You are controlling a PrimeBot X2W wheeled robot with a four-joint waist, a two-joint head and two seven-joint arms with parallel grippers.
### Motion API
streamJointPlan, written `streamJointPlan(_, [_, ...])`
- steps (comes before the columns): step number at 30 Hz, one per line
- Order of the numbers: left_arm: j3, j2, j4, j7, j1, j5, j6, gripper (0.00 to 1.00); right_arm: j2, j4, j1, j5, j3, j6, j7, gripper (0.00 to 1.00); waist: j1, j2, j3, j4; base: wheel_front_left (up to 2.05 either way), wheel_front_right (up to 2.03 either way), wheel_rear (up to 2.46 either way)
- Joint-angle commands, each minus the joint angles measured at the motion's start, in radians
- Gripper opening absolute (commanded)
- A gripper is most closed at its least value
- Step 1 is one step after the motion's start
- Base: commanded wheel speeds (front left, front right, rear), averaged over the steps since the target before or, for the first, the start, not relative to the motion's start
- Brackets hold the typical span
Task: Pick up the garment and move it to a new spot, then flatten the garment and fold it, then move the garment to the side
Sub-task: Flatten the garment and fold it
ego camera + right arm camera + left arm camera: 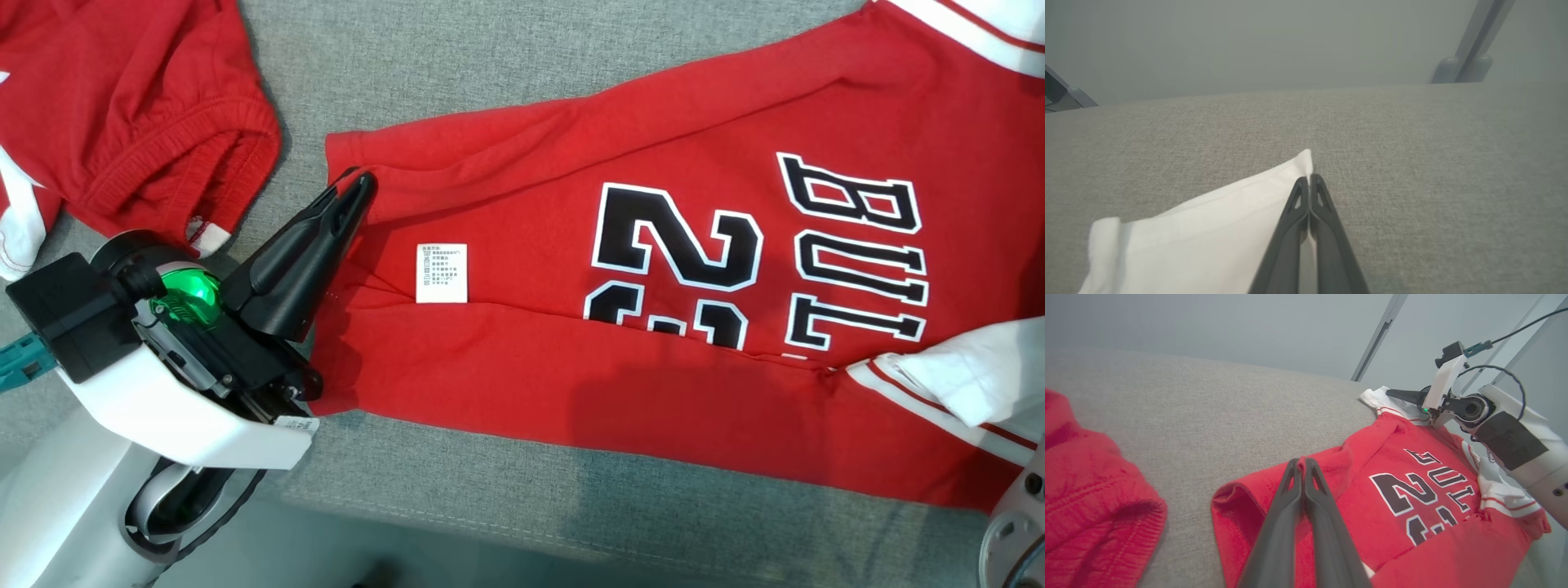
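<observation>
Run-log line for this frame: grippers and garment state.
left gripper: shut, tips at red jersey hem, hold unclear | right gripper: shut on white sleeve | jersey: lying on grey cushion

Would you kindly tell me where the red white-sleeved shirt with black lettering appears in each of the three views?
Head view: the red white-sleeved shirt spreads from the centre to the right edge.
Left wrist view: it lies at the lower centre and right.
Right wrist view: its white sleeve sits at the lower left.
Shared landmark: the grey woven fabric surface beneath it.
</observation>
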State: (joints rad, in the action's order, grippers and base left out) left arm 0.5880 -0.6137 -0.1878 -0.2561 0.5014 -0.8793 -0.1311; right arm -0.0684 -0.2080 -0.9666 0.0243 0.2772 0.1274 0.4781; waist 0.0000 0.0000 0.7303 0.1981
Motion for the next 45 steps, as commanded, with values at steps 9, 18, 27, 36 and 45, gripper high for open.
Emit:
streamJointPlan(9, [-0.078,-0.050,0.037,-0.006,-0.023,-0.014,0.000,0.00,0.018,0.080,0.116,-0.152,-0.068,0.003,-0.141,0.00,0.0000,0.0000,-0.064,-0.064,0.00,0.00,0.00])
streamJointPlan(18, [-0.099,-0.068,0.128,-0.006,-0.062,-0.008,0.000,0.00,0.018,0.178,0.286,-0.309,-0.171,0.003,-0.218,0.00,0.0000,0.0000,-0.151,-0.150,0.00,0.00,0.00])
streamJointPlan(27, [-0.096,-0.063,0.228,-0.006,-0.094,-0.013,0.000,0.00,0.018,0.308,0.515,-0.417,-0.199,0.003,-0.244,0.00,0.0000,0.0000,-0.246,-0.212,0.00,0.00,0.00])
streamJointPlan(36, [-0.092,-0.060,0.275,-0.006,-0.116,0.018,0.000,0.00,0.018,0.362,0.705,-0.512,-0.186,0.003,-0.260,0.00,0.0000,0.0000,-0.303,-0.248,0.00,0.00,0.00])
streamJointPlan(45, [-0.068,-0.079,0.301,-0.006,-0.157,0.008,0.000,0.00,0.018,0.315,0.808,-0.549,-0.217,0.003,-0.301,0.00,0.0000,0.0000,-0.353,-0.249,0.00,0.00,0.00])
